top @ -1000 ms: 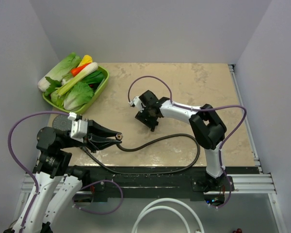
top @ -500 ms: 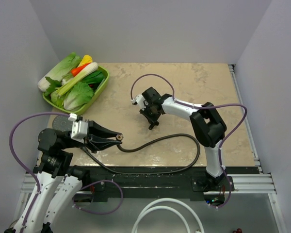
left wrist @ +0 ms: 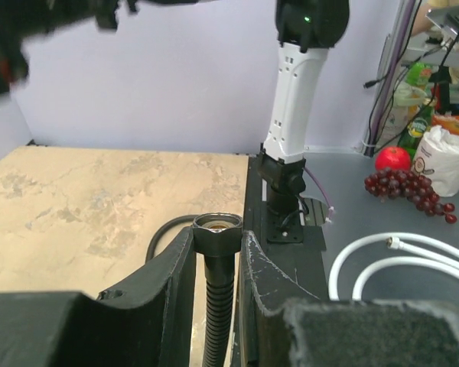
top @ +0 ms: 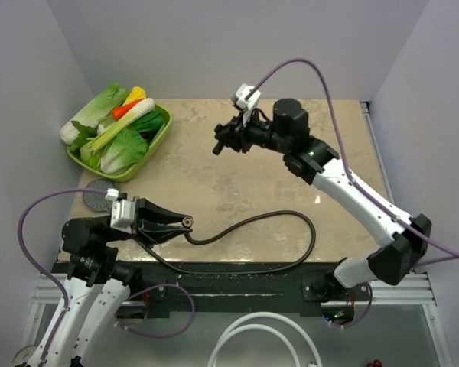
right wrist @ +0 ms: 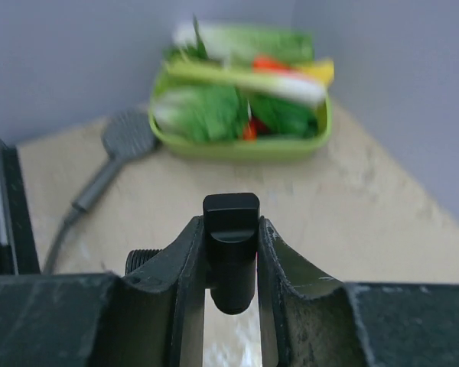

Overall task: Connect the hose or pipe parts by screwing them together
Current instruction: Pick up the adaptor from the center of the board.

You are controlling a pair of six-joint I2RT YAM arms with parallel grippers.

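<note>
Top external view, contents as listed: a long thin dark-brown flexible hose is laid in a wide loop on the beige marbled surface, with one run lying along the near edge. Its end nut is held up high over the near left of the surface by the left gripper, which is closed narrowly on the hose at and just below the nut, the nut's open mouth facing up. A round grey shower-head disc is seen lying flat at the left of the surface, near the tray and partly hidden by the left arm. A small black T-shaped fitting is clamped between the fingers of the right gripper, clear of the surface over its far middle and well apart from the end nut. A green plastic tray of leafy vegetables is placed at the far left corner. A thick white looped tube is noted below the near edge, off the surface.
</note>
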